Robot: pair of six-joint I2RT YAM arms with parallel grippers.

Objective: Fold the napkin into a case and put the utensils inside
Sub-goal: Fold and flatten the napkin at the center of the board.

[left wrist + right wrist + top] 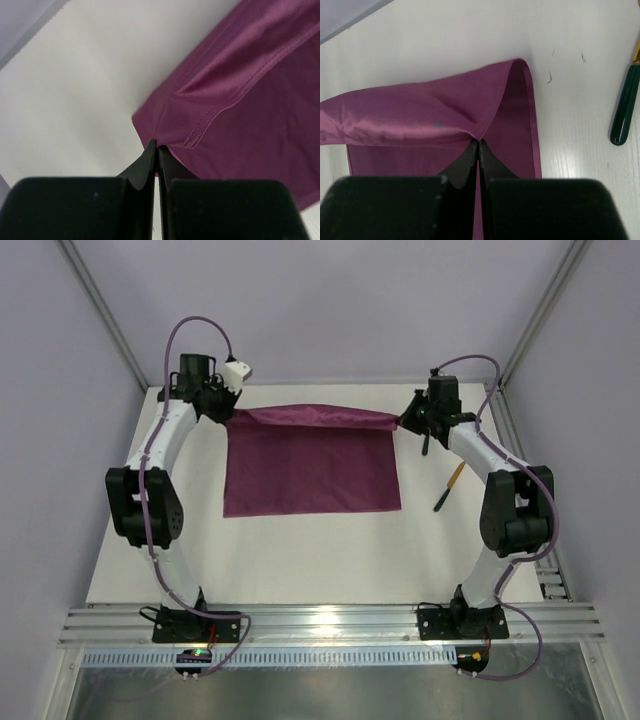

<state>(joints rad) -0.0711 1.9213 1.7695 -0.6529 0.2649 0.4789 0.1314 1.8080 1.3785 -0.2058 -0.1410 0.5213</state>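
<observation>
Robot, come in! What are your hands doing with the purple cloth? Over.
Left gripper and right gripper shut on napkin corners. Far edge lifted, rest flat. Utensil right of it, clear.

Bright diffuse light; faint soft shadows; glare on rail (330,616); wrist foregrounds blurred.

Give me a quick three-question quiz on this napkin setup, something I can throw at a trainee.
1. Fill in: the left gripper and the right gripper each pinch a ___ corner of the napkin.
2. Choose: the dark-handled utensil lies A) on the napkin, B) on the table on the right arm's side of the napkin, C) between the right gripper's fingers.
3. True or false: the left gripper is open.

Key: 1 far; 2 B; 3 false, it is shut on the napkin.
</observation>
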